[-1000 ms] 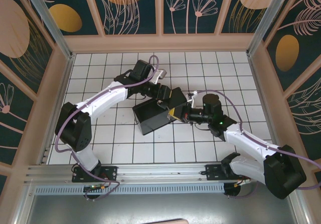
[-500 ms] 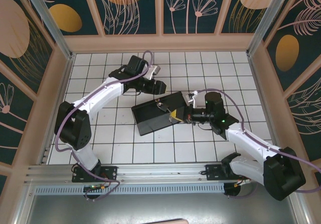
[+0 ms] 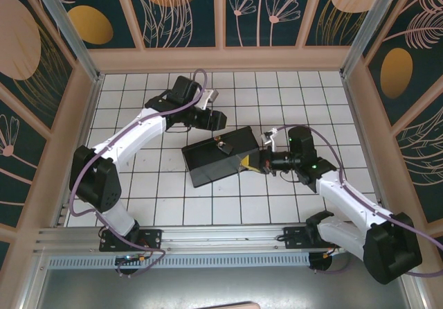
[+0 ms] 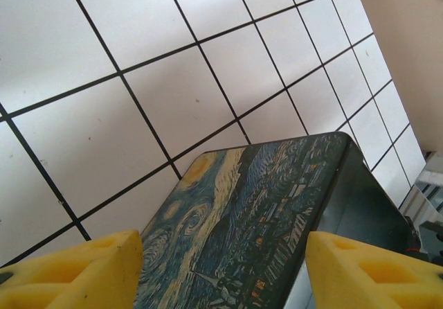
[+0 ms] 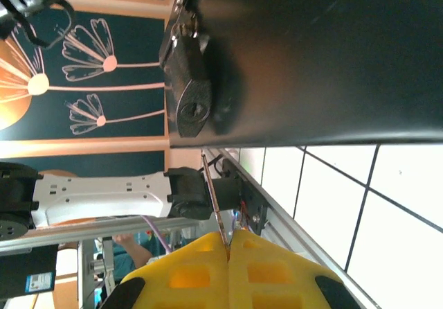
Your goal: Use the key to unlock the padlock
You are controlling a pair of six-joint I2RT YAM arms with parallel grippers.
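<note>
The padlock (image 5: pixel 188 80) is dark metal and hangs on the black front wall of the painted box (image 5: pixel 332 53), keyhole end facing me. My right gripper (image 5: pixel 228 243) is shut on the key (image 5: pixel 216 198), a thin silvery blade sticking out from between the yellow pads, its tip just short of the box edge below the padlock. From above, the box (image 3: pixel 208 162) lies mid-floor with the padlock (image 3: pixel 221 144) on its hasp, and the right gripper (image 3: pixel 253 161) sits at its right end. My left gripper (image 4: pixel 225 274) is open, its yellow fingertips (image 4: pixel 76 271) straddling the box's painted lid (image 4: pixel 242 233).
White tiled floor (image 3: pixel 159 191) surrounds the box. Wooden-framed painted walls (image 3: pixel 221 18) enclose the cell on three sides. An aluminium rail (image 3: pixel 221 238) with the arm bases runs along the near edge. The left gripper (image 3: pixel 215 120) hovers just behind the box.
The left gripper has pulled back off the top of the box toward the far left. The right gripper with the key has drawn slightly right, away from the box end.
</note>
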